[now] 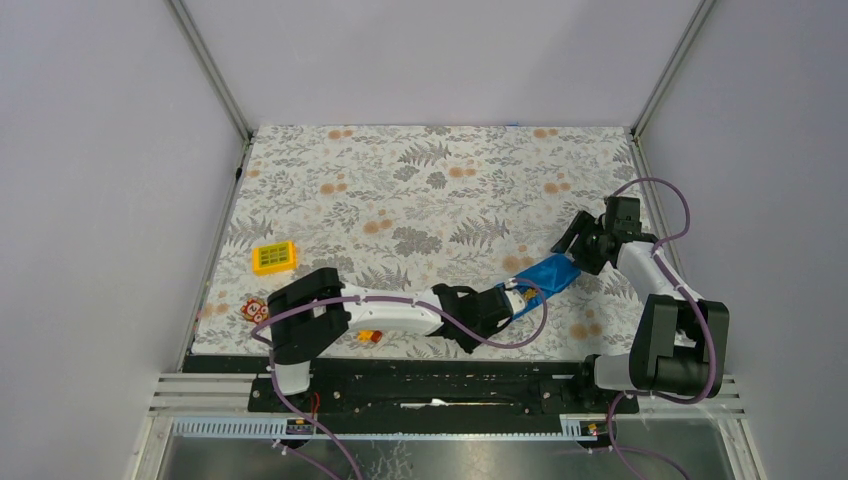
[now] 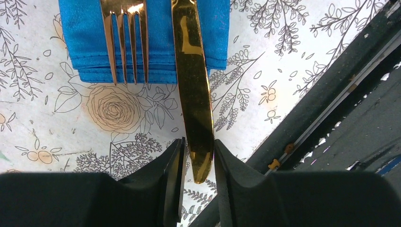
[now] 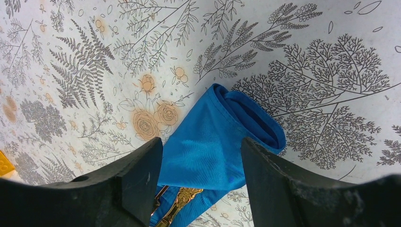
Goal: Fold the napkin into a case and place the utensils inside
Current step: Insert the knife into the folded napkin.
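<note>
Straddling the knife [image 2: 191, 85] tip, your left gripper [image 2: 198, 149] stands narrow; grip unclear. Your right gripper [image 3: 201, 156] is wide astride the folded napkin [image 3: 213, 132], front-right on the table. Risks: a push drags the napkin off line, shifts the fork [image 2: 125, 42], or the knife slips.

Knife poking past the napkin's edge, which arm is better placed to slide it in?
Left. Its jaws flank the knife's free end, in line with it; the right jaws straddle the napkin's other end.

left wrist view: fork [image 2: 124, 7] and knife [image 2: 191, 85] handles, napkin [image 2: 80, 38] far part cut off by top edge.
</note>
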Motion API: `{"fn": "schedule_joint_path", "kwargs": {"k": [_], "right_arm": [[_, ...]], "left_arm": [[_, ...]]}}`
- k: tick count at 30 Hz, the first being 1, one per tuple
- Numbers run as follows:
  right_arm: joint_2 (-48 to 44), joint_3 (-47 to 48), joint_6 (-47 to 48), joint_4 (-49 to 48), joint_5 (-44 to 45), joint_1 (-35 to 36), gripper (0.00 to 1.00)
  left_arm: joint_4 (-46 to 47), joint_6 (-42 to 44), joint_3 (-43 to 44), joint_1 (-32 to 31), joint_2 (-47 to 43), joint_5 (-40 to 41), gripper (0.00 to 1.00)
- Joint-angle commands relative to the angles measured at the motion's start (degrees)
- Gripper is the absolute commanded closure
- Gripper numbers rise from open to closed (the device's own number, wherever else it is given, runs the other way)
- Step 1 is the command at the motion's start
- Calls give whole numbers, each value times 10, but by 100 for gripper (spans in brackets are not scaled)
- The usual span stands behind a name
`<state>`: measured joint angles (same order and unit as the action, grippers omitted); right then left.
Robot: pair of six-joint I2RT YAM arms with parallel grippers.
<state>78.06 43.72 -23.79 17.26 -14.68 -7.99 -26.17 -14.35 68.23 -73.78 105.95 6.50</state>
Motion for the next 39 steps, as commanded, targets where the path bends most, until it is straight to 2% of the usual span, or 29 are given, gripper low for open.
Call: {"fn": "schedule_joint_path", "kwargs": {"k": [1,5,12,18,31,39], "right_arm": [[0,0,3,-10,-9,1,32],[-2,2,3,-9,-9,1,32],[7,-1,-1,-13,-9,1,33],[18,-1,-8,-16,0,1,42],[31,-4,-11,-19,-9,1,47],[32,-4,-10,-17,-9,1,48]], "left_arm": [[-4,14,24,-4,7,19,66],[-9,17,30,-5,16,19,68],[-15,17,43,-6,6,24,84],[-41,24,91,-6,-1,26,92],[-29,37,165,-4,60,54,99],[19,19,158,6,76,57,100]]}}
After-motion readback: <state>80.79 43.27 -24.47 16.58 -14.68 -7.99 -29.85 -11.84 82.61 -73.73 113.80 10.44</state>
